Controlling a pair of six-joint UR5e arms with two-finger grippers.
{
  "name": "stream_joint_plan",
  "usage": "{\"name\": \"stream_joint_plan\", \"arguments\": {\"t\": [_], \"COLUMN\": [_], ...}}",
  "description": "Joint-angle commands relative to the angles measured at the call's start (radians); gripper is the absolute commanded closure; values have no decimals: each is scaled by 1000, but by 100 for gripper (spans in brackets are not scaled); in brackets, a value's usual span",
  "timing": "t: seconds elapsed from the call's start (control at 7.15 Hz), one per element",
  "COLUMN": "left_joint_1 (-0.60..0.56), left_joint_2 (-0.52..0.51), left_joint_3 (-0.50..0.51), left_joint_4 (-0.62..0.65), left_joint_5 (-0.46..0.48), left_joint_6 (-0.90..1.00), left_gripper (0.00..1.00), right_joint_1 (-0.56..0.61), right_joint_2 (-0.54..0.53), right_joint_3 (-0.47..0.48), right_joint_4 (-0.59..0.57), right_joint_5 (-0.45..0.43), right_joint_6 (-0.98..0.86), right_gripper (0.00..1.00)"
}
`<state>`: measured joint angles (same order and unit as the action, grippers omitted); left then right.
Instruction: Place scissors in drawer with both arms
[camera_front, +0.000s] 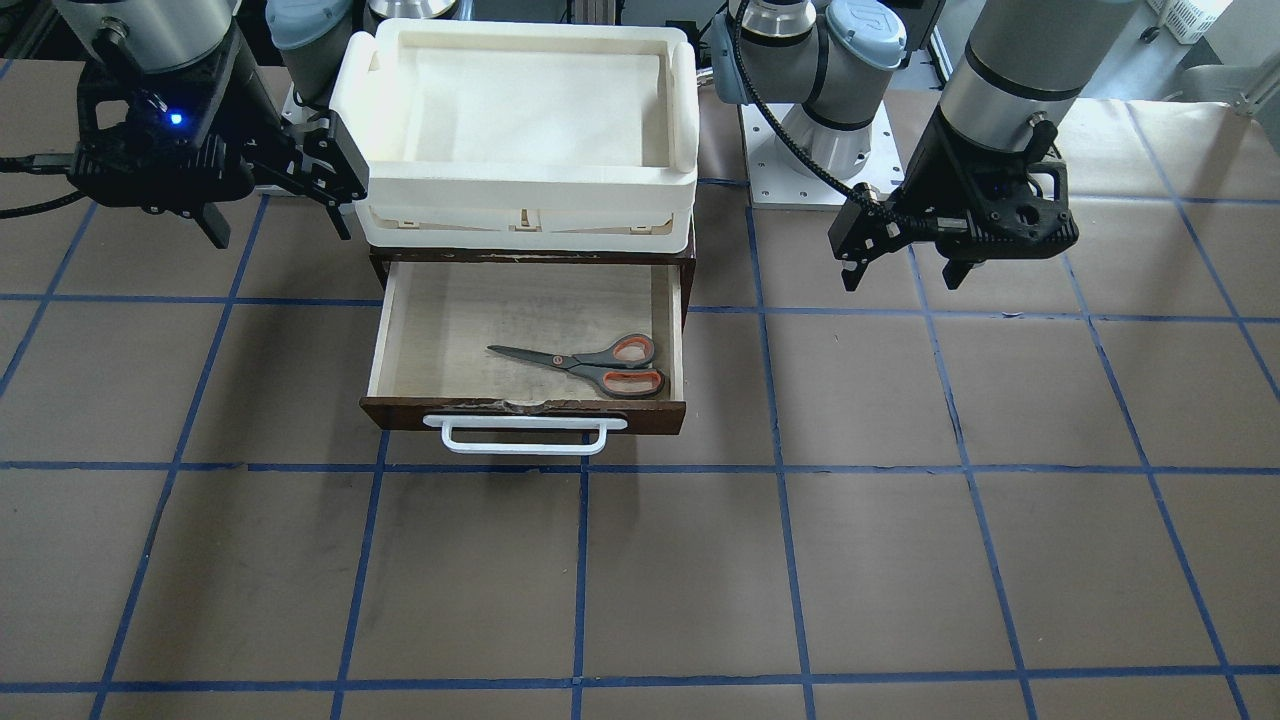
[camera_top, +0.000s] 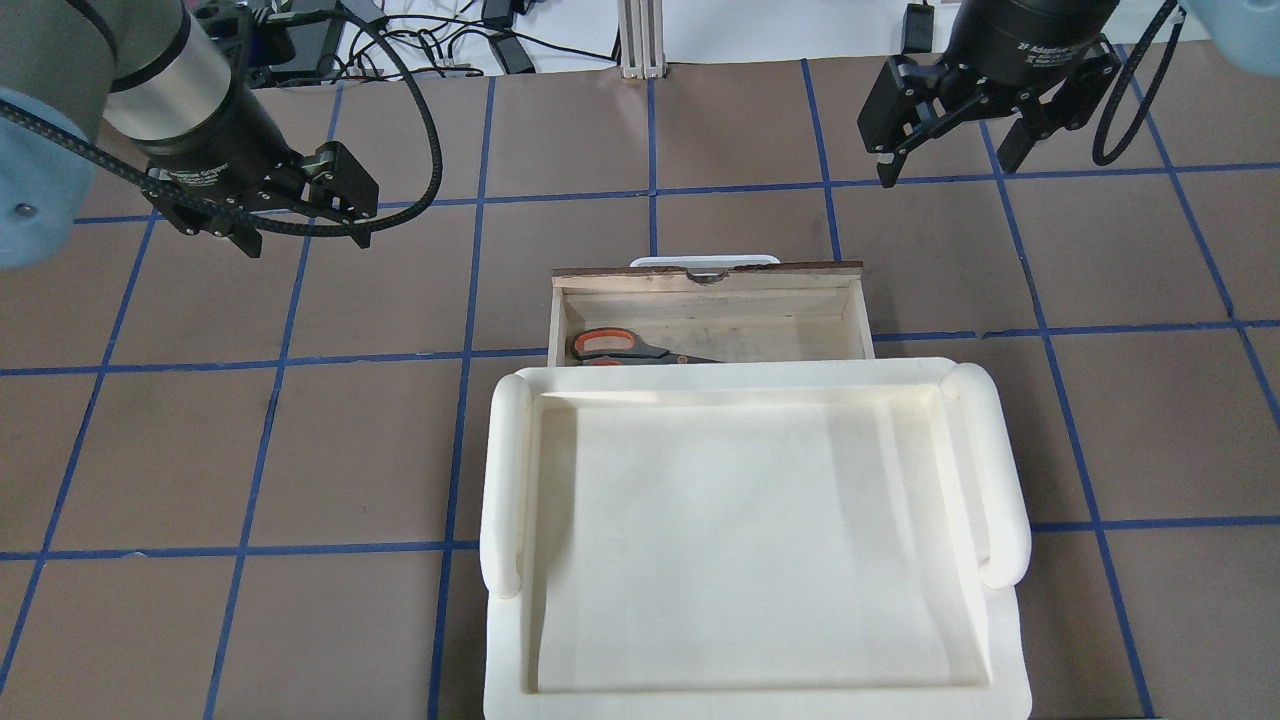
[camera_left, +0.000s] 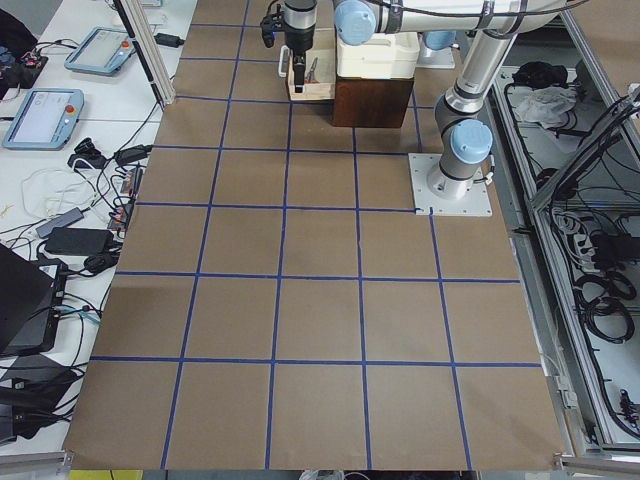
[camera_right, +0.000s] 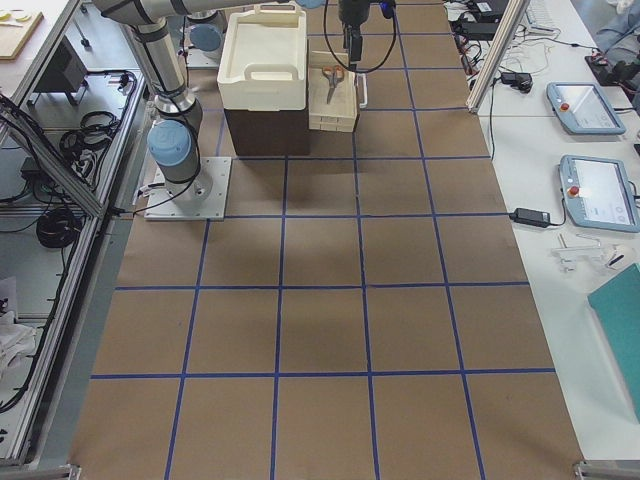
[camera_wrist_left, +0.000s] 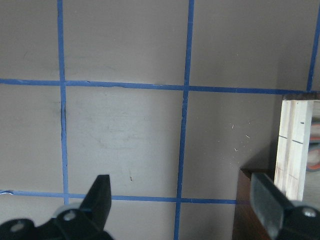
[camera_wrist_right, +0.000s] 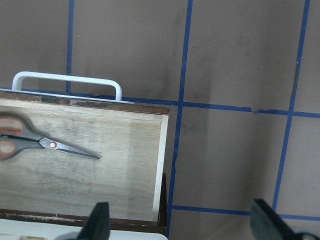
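Note:
The scissors (camera_front: 590, 365) lie flat inside the open drawer (camera_front: 530, 415), with the orange-red handle loops toward the robot's left side. They also show in the overhead view (camera_top: 620, 347) and the right wrist view (camera_wrist_right: 40, 142). The drawer (camera_top: 700, 275) is pulled out, its white bar handle (camera_front: 523, 436) facing away from the robot. My left gripper (camera_top: 305, 240) is open and empty, raised over the table to the drawer's left. My right gripper (camera_top: 948, 170) is open and empty, raised beyond the drawer's right corner. Neither touches the drawer.
A cream-white plastic tray (camera_top: 500, 480) sits on top of the dark brown cabinet (camera_right: 265, 130) that holds the drawer. The table is brown with a blue tape grid. The left arm's base plate (camera_front: 800, 170) stands beside the cabinet.

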<state>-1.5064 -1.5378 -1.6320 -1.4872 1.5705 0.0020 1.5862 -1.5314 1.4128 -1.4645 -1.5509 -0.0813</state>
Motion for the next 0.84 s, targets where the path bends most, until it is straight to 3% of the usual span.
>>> {"name": "stream_joint_plan", "arguments": {"t": [0.0, 0.7], "left_joint_1": [3, 5], "left_joint_2": [7, 10], "left_joint_3": [-8, -23], "left_joint_4": [-2, -4], "left_joint_5": [2, 9], "left_joint_6": [-8, -7], "left_gripper": [0, 0], "right_joint_1": [0, 0], "right_joint_2": [0, -1], "right_joint_3": [0, 0], "right_joint_4": [0, -3], "right_joint_5": [0, 0], "right_joint_6": [0, 0], "right_gripper": [0, 0]}}
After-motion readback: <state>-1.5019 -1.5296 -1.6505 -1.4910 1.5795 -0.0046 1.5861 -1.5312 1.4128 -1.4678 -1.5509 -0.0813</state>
